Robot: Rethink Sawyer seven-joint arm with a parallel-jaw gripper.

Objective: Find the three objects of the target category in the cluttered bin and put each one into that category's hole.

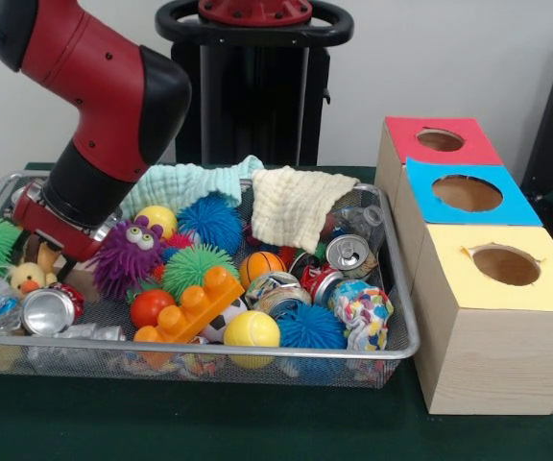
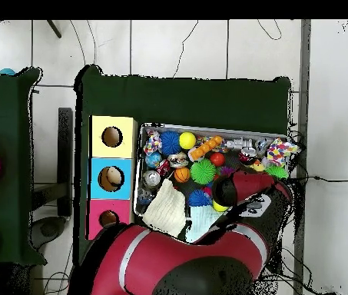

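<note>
Wire mesh bin (image 1: 403,317) on green surface (image 1: 257,423). Contents: crushed cans (image 1: 346,254), spiky balls blue (image 1: 211,221) and green (image 1: 194,266), purple googly-eyed toy (image 1: 128,254), orange brick toy (image 1: 195,305), yellow ball (image 1: 251,331), mini basketball (image 1: 261,266), two cloths (image 1: 291,205) draped over the far rim.

Beside the bin: three wooden boxes, each with one round hole; tops red (image 1: 440,140), blue (image 1: 466,193), yellow (image 1: 505,265).

Gripper (image 1: 51,254): lowered into the bin's end farthest from the boxes; fingers open.
</note>
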